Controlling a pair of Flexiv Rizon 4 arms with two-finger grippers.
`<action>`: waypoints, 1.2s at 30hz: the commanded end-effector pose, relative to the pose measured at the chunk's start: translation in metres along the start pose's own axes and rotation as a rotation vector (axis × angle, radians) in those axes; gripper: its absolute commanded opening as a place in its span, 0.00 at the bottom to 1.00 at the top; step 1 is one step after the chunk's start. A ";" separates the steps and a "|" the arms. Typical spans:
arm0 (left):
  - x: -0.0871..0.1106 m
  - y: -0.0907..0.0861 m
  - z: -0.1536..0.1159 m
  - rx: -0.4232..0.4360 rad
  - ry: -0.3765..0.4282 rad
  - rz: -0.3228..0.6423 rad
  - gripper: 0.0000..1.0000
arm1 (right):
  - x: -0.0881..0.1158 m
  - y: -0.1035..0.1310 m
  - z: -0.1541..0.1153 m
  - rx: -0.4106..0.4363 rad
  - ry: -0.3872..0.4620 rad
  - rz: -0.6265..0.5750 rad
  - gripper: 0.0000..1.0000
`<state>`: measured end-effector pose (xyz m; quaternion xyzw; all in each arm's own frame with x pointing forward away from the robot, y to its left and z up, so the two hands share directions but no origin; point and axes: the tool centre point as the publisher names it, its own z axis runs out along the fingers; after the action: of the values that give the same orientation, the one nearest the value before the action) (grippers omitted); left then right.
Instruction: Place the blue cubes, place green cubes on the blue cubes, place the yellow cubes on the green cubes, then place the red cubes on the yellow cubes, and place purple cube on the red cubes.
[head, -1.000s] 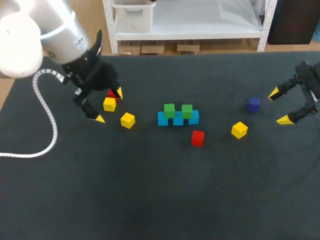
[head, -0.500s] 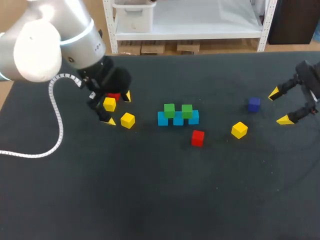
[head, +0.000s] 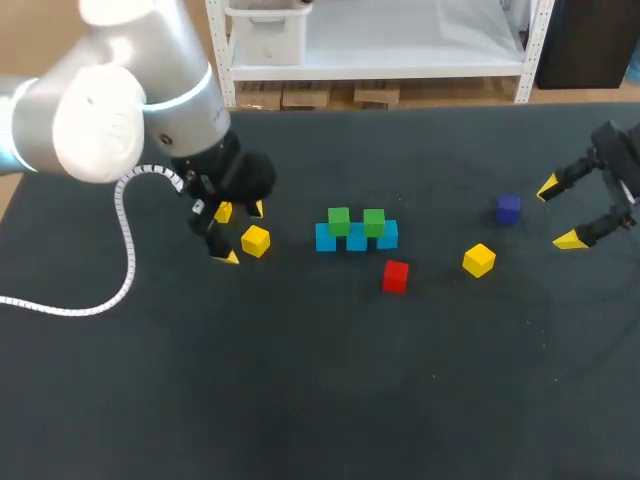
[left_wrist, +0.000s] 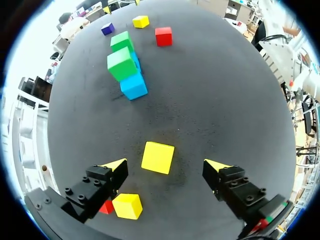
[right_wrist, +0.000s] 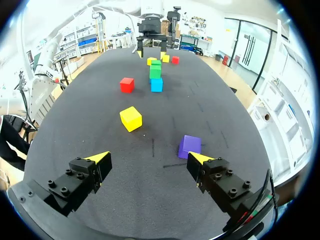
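Three blue cubes (head: 356, 239) lie in a row at mid-table, with two green cubes (head: 339, 220) on top. My left gripper (head: 244, 232) is open and stands over a loose yellow cube (head: 256, 241); in the left wrist view that cube (left_wrist: 158, 157) lies between the spread fingers, untouched. A second yellow cube (left_wrist: 127, 206) and a red cube (left_wrist: 106, 207) lie beside one finger. Another red cube (head: 395, 275), a third yellow cube (head: 479, 259) and the purple cube (head: 508, 208) lie further right. My right gripper (head: 559, 213) is open and empty, just right of the purple cube (right_wrist: 190, 145).
A white cable (head: 110, 262) trails from my left arm across the table's left side. The dark table (head: 330, 390) has bare room along its whole front half.
My left arm has moved to the right, from around the far-left yellow cube to over the yellow cube nearer the blue row. The right arm has kept still.
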<state>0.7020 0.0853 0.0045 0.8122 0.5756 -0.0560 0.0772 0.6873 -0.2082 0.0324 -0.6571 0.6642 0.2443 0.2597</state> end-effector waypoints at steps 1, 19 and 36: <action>0.000 0.005 0.003 0.004 0.005 0.000 0.97 | 0.000 0.000 0.000 0.000 -0.002 0.000 1.00; -0.004 0.013 0.005 0.013 0.012 0.050 0.73 | 0.000 0.000 0.000 0.000 -0.002 0.000 1.00; -0.004 0.011 0.002 0.015 0.026 0.099 0.00 | 0.000 0.000 0.000 0.000 -0.002 0.000 1.00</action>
<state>0.7107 0.0769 0.0016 0.8403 0.5360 -0.0459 0.0675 0.6873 -0.2082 0.0324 -0.6571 0.6642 0.2443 0.2597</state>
